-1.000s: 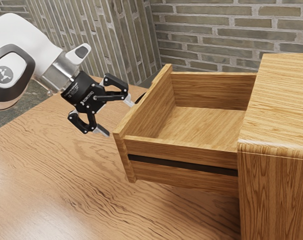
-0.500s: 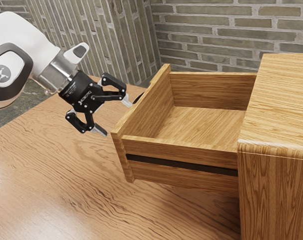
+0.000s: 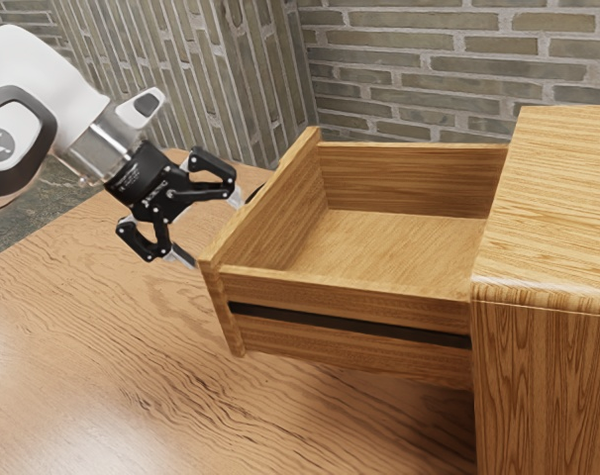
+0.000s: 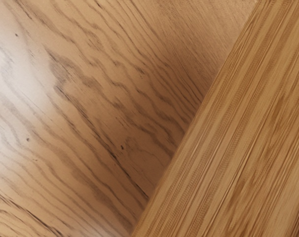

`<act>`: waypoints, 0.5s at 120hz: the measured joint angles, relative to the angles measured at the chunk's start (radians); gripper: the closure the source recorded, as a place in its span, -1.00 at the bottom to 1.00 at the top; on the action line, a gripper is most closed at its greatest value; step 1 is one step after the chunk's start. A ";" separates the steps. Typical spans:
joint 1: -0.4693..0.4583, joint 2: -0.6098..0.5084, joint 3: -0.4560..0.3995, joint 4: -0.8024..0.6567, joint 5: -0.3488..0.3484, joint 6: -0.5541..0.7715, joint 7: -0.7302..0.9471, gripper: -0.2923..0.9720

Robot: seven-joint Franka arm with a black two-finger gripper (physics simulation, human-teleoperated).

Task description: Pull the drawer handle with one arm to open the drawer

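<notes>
The wooden drawer [image 3: 350, 297] stands pulled well out of the cabinet [image 3: 548, 247], and its inside is bare. My black gripper [image 3: 209, 230] sits against the outer face of the drawer's front panel [image 3: 265, 188], at the exterior view's left. Its fingers are spread wide apart, one fingertip [image 3: 236, 198] near the panel's top edge and the other lower down by the panel's corner. The handle is hidden behind the front panel, so I cannot see how the fingers meet it. In the wrist view the drawer front [image 4: 238, 148] lies close beside the hand, above the table [image 4: 80, 98].
The wooden table [image 3: 112, 346] stretches wide toward the front and the exterior view's left. A brick wall [image 3: 429, 59] closes the back. The cabinet's tall body stands at the exterior view's right.
The drawer has slid further out toward the exterior view's left. My gripper has moved the same way with it, and its fingers stay spread.
</notes>
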 joint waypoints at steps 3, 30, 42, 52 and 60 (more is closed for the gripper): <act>0.000 0.000 0.005 0.003 0.004 -0.001 0.000 -0.52; 0.001 0.000 0.039 0.009 0.022 -0.005 0.006 -0.52; 0.001 -0.001 0.039 0.008 0.022 -0.011 0.009 -0.52; 0.087 -0.018 -0.097 0.043 0.022 -0.046 0.003 -0.52; 0.305 -0.118 -0.350 0.129 0.032 -0.115 -0.009 -0.52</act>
